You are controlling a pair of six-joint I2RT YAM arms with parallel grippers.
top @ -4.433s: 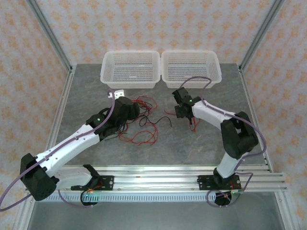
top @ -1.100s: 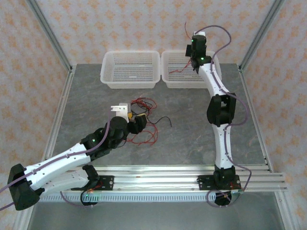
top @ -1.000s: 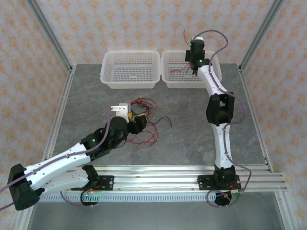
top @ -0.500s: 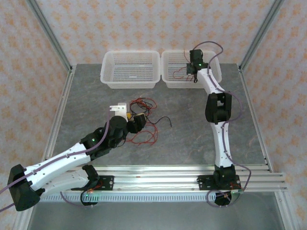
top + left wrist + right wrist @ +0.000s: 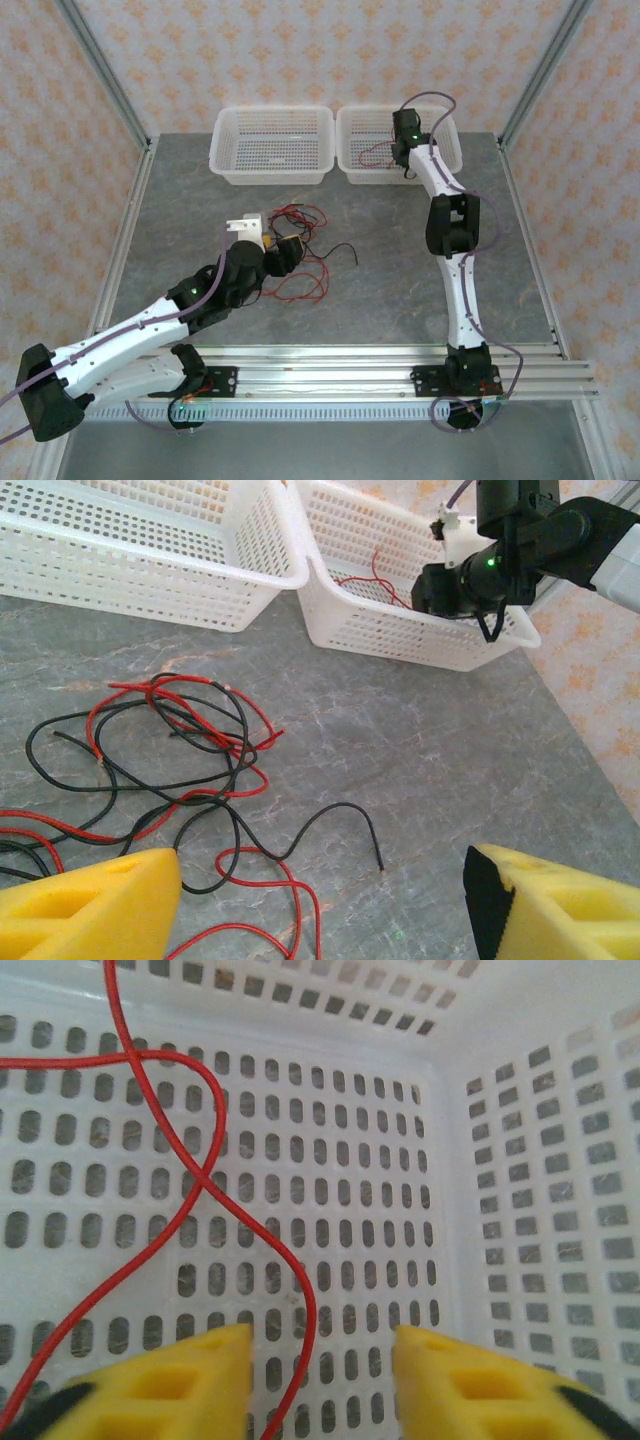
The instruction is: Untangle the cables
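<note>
Right at the near edge, the metal rail [image 5: 330, 375] carries both arm bases, and from its left end the left arm lies low and slanted across the grey tabletop [image 5: 380, 290]. The left gripper [image 5: 322, 905] hangs just short of the cables [image 5: 232, 742], its yellow jaws spread wide with nothing between them. From overhead, the wrist covers the near-left fringe of the heap. The cables sit in a loose knot of red and black loops left of the tabletop's middle, crossing over one another. One black wire [image 5: 340, 805] curls out to the right and ends free on the bare stone. Past the knot there is open grey surface, then two white perforated baskets side by side against the far edge. The left basket [image 5: 150, 580] and the right basket [image 5: 380, 630] touch at their rims. The right arm stands tall along the right side and reaches over into the right basket. The right gripper [image 5: 320, 1345] is down inside it, jaws parted and pinching nothing. A single red wire [image 5: 205, 1175] lies loose on the basket floor, looping across itself and trailing down through the gap close to the left jaw. Behind it all stands patterned wallpaper
</note>
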